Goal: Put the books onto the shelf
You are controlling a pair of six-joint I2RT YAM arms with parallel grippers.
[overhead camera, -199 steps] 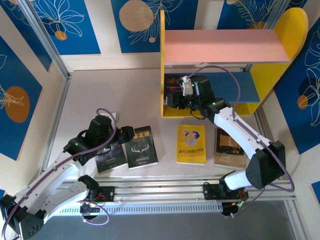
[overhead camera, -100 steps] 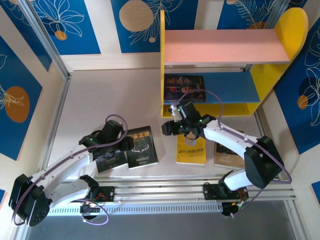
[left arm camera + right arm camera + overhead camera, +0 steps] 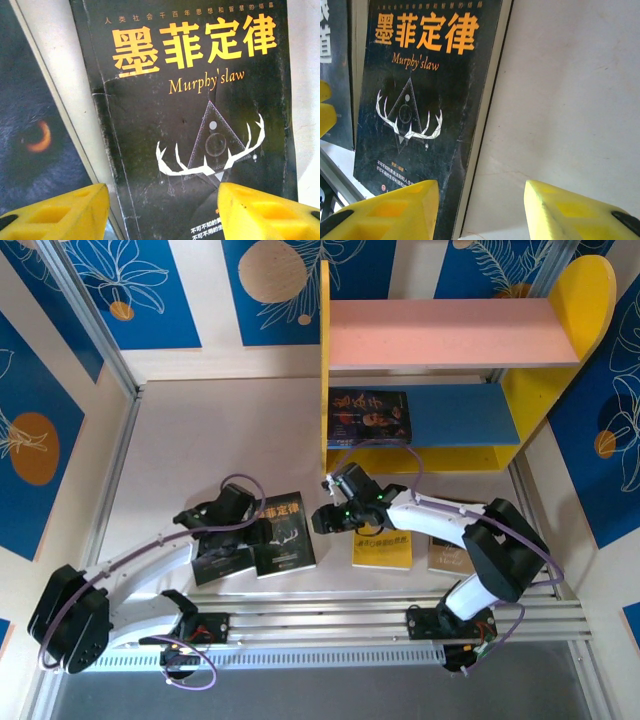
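A black book titled "Murphy's law" [image 3: 287, 537] lies flat on the table. My left gripper [image 3: 257, 530] hovers open over its lower half [image 3: 200, 125], one yellow finger [image 3: 60, 212] at each side. My right gripper [image 3: 322, 519] is open at the book's right edge [image 3: 425, 100], its left finger [image 3: 390, 210] above the cover and the other above bare table. A second dark book [image 3: 222, 562] lies left of it, partly under my left arm. My right arm partly covers a yellow book [image 3: 382, 543] and a brown book [image 3: 448, 552]. One dark book [image 3: 369, 417] lies on the shelf's blue board [image 3: 465, 415].
The shelf [image 3: 335, 455] stands at the back right, with yellow side panels and a bare pink upper board [image 3: 450, 332]. Blue patterned walls close in the table. An aluminium rail [image 3: 330, 625] runs along the near edge, by the arm bases.
My right gripper has drawn back out of the shelf, leaving the dark book on the blue board, and swung down-left to the black book. My left gripper has come down, over that book.
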